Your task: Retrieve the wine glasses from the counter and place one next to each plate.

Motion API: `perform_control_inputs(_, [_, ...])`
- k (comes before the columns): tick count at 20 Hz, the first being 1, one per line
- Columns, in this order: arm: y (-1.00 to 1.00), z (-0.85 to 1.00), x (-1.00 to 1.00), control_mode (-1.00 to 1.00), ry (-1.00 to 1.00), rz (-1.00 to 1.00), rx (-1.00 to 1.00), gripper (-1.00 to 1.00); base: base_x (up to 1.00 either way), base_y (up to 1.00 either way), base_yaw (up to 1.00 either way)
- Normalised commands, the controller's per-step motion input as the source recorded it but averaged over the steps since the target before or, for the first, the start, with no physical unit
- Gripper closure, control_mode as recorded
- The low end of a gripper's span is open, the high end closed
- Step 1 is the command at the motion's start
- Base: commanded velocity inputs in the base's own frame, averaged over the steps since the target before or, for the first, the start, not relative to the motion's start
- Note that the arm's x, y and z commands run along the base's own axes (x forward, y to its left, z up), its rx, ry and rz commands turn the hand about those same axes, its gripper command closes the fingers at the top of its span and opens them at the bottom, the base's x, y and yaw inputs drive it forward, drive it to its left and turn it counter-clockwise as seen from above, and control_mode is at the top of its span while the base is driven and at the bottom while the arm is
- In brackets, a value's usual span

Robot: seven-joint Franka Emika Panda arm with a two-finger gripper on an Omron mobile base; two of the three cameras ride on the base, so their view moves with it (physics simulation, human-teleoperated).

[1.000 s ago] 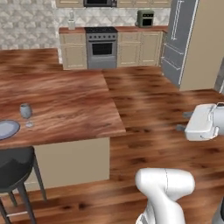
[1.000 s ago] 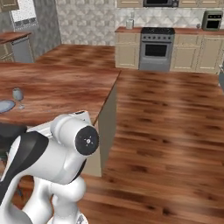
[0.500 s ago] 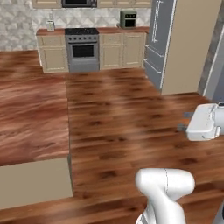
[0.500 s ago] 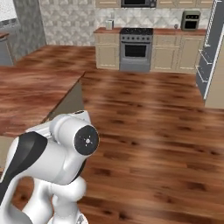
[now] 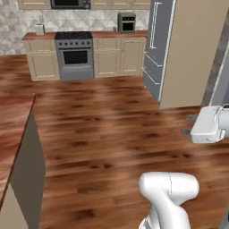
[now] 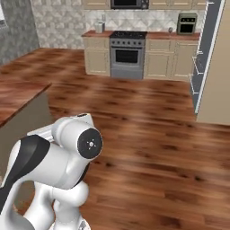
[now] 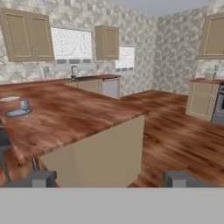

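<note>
Two-finger dark-tipped gripper (image 7: pixel 109 178), jaws wide apart and empty, faces the long wood-grain island top (image 7: pixel 74 113); on its far left end, one small translucent blue-grey stemmed wine glass (image 7: pixel 24 105) stands on or just beside a greyish-blue round plate (image 7: pixel 15 113), with a white round plate (image 7: pixel 8 99) behind.

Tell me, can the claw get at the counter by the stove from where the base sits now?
Probably not. The claw, open and empty, faces the island, while the counter beside the stove lies across a wide stretch of bare floor. The base must drive closer.
</note>
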Motion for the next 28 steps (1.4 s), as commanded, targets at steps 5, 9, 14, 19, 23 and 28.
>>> perform_control_inputs(5, [0.0,0.0,0.0,1.0,0.0,0.0,0.0,-1.0,1.0,-0.74,0.23])
perform_control_inputs(9, [0.0,0.0,0.0,1.0,0.0,0.0,0.0,-1.0,1.0,-0.58,0.23])
perform_control_inputs(14, [0.0,0.0,0.0,1.0,0.0,0.0,0.0,-1.0,1.0,-0.2,0.02])
perform_control_inputs(19, [0.0,0.0,0.0,1.0,0.0,0.0,0.0,-1.0,1.0,0.43,-0.55])
perform_control_inputs(23, [0.0,0.0,0.0,1.0,0.0,0.0,0.0,-1.0,1.0,0.37,-0.32])
perform_control_inputs(28, [0.0,0.0,0.0,1.0,0.0,0.0,0.0,-1.0,1.0,0.0,-0.07])
